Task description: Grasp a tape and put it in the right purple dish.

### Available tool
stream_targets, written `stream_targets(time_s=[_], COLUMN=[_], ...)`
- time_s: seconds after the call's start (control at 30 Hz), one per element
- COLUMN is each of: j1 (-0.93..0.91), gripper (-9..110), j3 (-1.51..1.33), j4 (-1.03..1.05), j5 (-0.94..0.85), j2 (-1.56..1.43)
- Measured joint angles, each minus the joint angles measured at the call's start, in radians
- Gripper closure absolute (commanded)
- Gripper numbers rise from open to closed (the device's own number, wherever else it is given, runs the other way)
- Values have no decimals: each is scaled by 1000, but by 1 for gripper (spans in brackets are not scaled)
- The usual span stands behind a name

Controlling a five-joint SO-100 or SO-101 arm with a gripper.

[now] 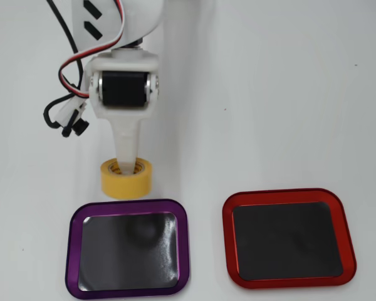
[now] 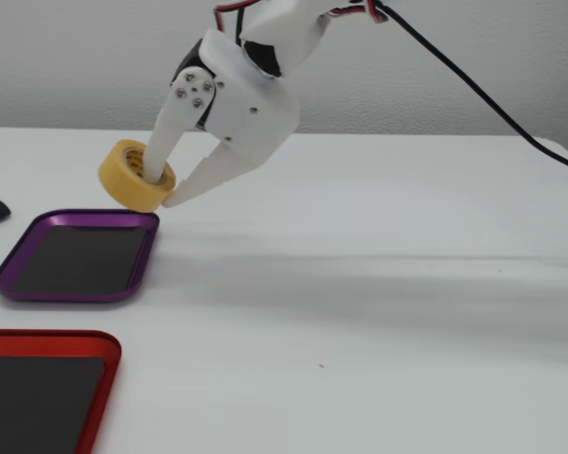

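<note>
bg: white table point(image 2: 407, 312) | pale grey wall point(image 2: 76, 66) | soft even light

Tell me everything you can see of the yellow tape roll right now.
The small roll of yellow masking tape has a pale cardboard core with dark print inside. The white two-finger gripper holds it: one finger goes down through the core, the other presses the outer wall. In the fixed view it is tilted and lifted clear of the white table, near the far edge of the purple-rimmed tray, not yet over it.
</note>
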State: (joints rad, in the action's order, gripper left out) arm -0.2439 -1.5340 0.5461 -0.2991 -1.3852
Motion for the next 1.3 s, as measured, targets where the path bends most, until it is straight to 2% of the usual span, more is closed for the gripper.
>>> stream_targets(time_s=[0.27,0.47,0.77,0.93,1.1,1.3], j1=[-11,-11,-11,-11,-6,-8], gripper=[101,93,89,89,89,90], j3=[322,472,532,638,672,672], j4=[244,387,532,710,893,1015], j5=[0,0,21,103,143,169], j2=[213,267,268,259,173,32])
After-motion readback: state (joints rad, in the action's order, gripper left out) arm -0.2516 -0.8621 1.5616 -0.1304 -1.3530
